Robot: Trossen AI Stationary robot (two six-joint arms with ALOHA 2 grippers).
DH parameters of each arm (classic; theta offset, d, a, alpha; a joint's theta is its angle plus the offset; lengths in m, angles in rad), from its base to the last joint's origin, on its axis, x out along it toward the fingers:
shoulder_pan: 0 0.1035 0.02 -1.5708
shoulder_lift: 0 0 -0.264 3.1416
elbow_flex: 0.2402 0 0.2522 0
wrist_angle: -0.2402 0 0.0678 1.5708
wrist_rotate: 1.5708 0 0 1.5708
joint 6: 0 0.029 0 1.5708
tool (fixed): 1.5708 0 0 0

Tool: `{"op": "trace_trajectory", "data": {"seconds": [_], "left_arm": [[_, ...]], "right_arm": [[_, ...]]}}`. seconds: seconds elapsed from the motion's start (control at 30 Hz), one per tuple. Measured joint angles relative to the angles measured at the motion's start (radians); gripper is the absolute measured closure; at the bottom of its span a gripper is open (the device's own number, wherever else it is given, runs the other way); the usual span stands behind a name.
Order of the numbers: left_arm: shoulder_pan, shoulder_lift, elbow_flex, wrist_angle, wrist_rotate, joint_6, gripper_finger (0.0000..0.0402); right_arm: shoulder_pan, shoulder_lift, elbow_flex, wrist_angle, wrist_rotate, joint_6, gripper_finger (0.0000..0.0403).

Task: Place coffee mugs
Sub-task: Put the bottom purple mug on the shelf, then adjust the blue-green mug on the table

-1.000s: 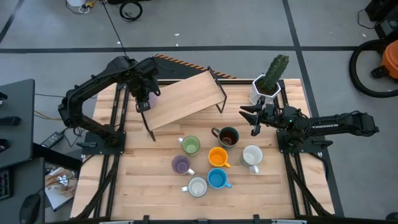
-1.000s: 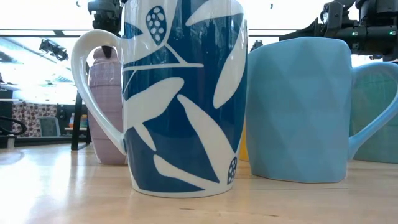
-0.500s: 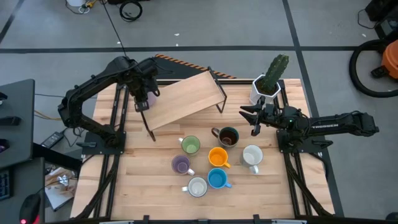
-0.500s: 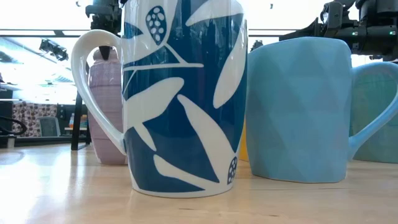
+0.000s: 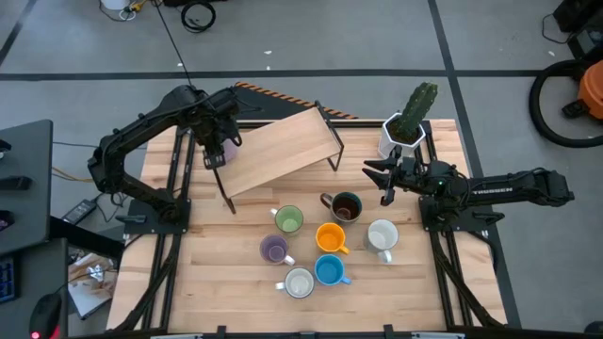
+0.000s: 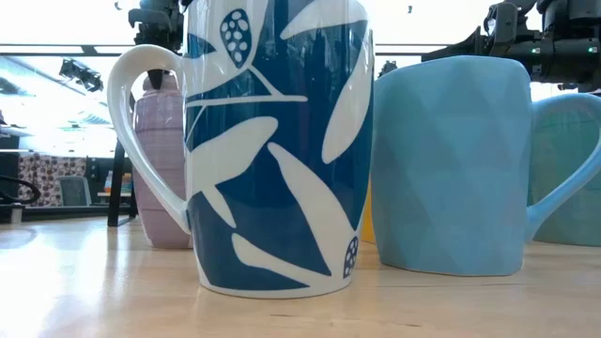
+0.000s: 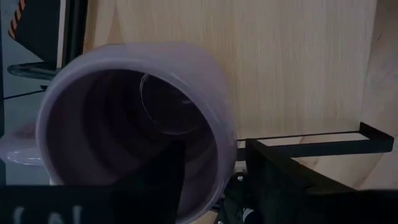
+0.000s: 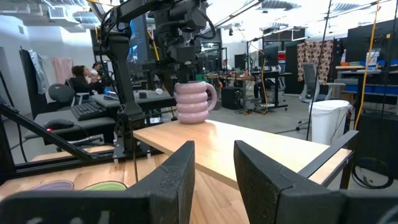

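Left gripper (image 5: 218, 149): sits directly over the ribbed pale purple ceramic mug (image 8: 194, 102) at the left end of the raised shelf; one finger (image 7: 152, 180) reaches inside the rim, and the fingers look spread away from the mug wall, so the hold reads as let go.
Ribbed pale purple mug: upright on the shelf's left end, handle free to one side; judged delivered to its place.
Raised light-wood shelf on black metal legs (image 5: 283, 146): spans the back of the table and carries only the one mug; likely the destination for the others.
Wooden slatted table (image 5: 226, 292): bears the shelf, the arms' mounts and the waiting mugs.
Smooth purple mug (image 5: 274, 250): front left of the waiting cluster, upright.
Green mug (image 5: 289, 220): just behind the purple one.
White mug with blue leaf pattern (image 6: 277, 141): front row, nearest the low camera.
Faceted light blue mug (image 6: 451, 164): just beside it.
Orange mug (image 5: 331, 237): cluster centre.
Dark brown mug (image 5: 346, 206): nearest the shelf's right legs.
Plain white mug (image 5: 382, 235): right edge of the cluster.
Right gripper (image 5: 382, 176): hovers beside the dark brown mug, fingers parted, empty, apparently waiting.
White faceted pot with green cactus (image 5: 408, 127): back right corner, apart from the mugs.
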Motion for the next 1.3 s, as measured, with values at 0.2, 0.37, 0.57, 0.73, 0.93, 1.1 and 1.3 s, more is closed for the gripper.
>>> {"op": "trace_trajectory", "data": {"seconds": [0.2, 0.37, 0.57, 0.73, 0.93, 1.1, 1.3], "left_arm": [[0.000, -0.015, 0.015, 0.021, -0.004, 0.000, 0.0198], [0.000, -0.018, 0.097, 0.015, -0.008, -0.003, 0.0185], [-0.008, -0.018, 0.248, 0.017, -0.008, -0.008, 0.0184], [-0.083, -0.060, 0.315, 0.091, 0.000, -0.057, 0.0189], [-0.359, -0.141, 0.259, 0.232, 0.015, -0.086, 0.0214], [-0.562, -0.226, 0.114, 0.324, -0.027, -0.210, 0.0232], [-0.727, -0.355, -0.225, 0.554, -0.029, -0.336, 0.0241]], "right_arm": [[0.000, 0.000, 0.000, 0.000, 0.000, 0.000, 0.0285], [0.000, 0.000, 0.000, 0.000, 0.000, 0.000, 0.0285], [0.000, 0.000, 0.000, 0.000, 0.000, 0.000, 0.0285], [0.000, 0.000, 0.000, 0.000, 0.000, 0.000, 0.0285], [0.000, 0.000, 0.000, -0.001, 0.000, -0.006, 0.0285], [0.000, 0.000, 0.000, -0.010, -0.033, 0.007, 0.0285], [0.025, 0.037, 0.034, -0.053, -0.141, 0.008, 0.0285]]}}
